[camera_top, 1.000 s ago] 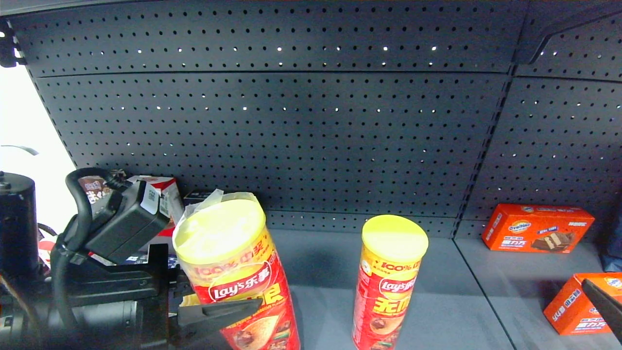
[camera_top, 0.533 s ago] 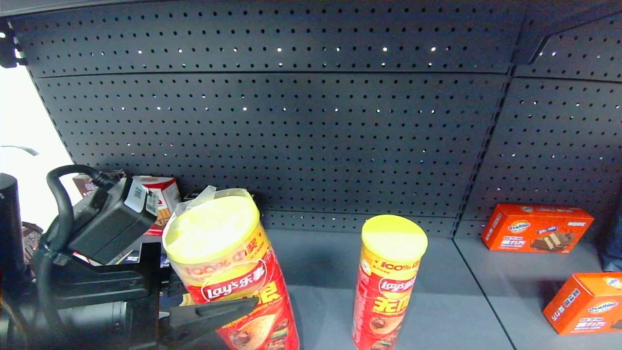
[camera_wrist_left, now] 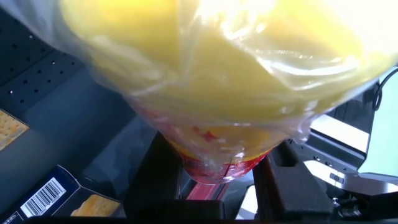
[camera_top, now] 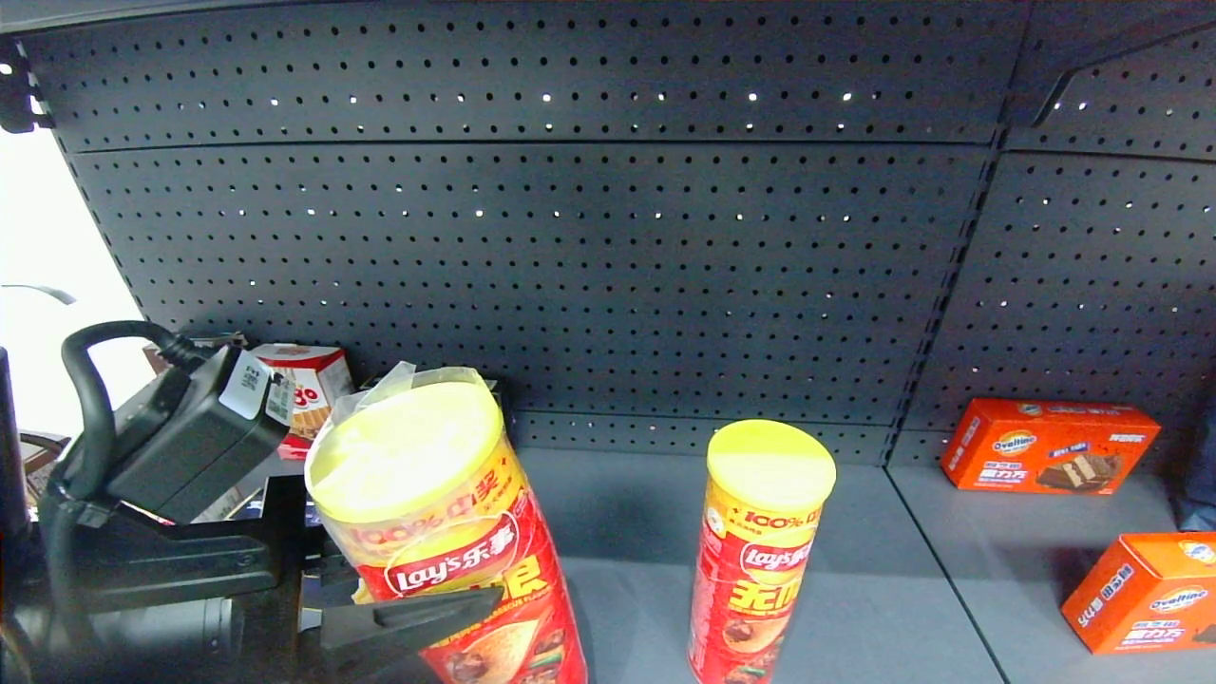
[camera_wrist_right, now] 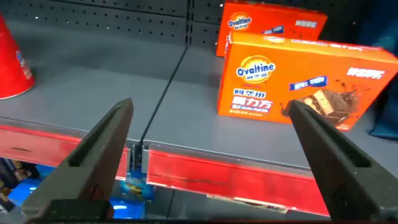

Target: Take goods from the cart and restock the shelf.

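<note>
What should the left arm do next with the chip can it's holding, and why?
Probably right the held can and lower it onto the bare shelf beside the standing can. The left gripper is shut on it, it leans with its top to the left, and open floor separates the two cans. How high its base hangs cannot be told, so go slowly.

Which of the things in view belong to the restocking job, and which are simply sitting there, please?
Job in hand:
- wrapped crisp tube, gripped by the left hand
- shelf

Simply sitting there:
- second crisp tube, upright on the shelf
- rear orange box
- front orange box
- red-and-white box, back left
</note>
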